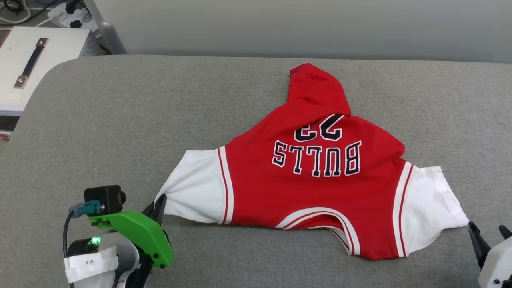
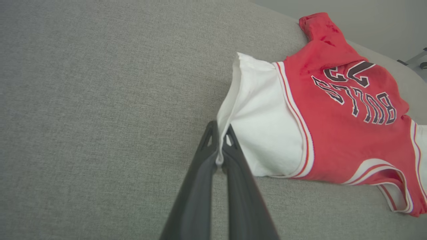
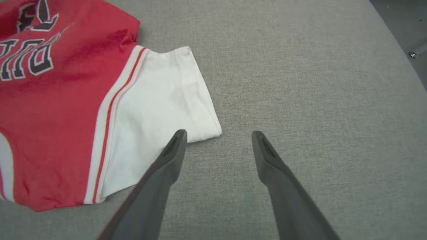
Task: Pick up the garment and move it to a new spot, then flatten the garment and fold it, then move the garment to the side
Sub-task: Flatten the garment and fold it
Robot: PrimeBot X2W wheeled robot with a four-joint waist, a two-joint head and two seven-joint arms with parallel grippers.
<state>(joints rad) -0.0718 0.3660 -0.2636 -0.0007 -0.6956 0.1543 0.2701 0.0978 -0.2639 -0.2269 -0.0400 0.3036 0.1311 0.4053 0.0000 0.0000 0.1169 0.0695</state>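
Soft, even, fairly bright light, no glare anywhere. The red T-shirt of thin fabric with white sleeves only drops a thin faint shadow on the grey woven cushion, just beside the left gripper. Wrist views bow at the edges. The long dark fingers go mushy towards the lens, but the weave past their tips is crisp.

The red T-shirt with white sleeves and striped red-and-white seams is spread on grey fabric across the centre and right of the head view. "BULLS 23" is seen upside down. The neckline faces the bottom edge, and the hem is bunched into a peak at the top.
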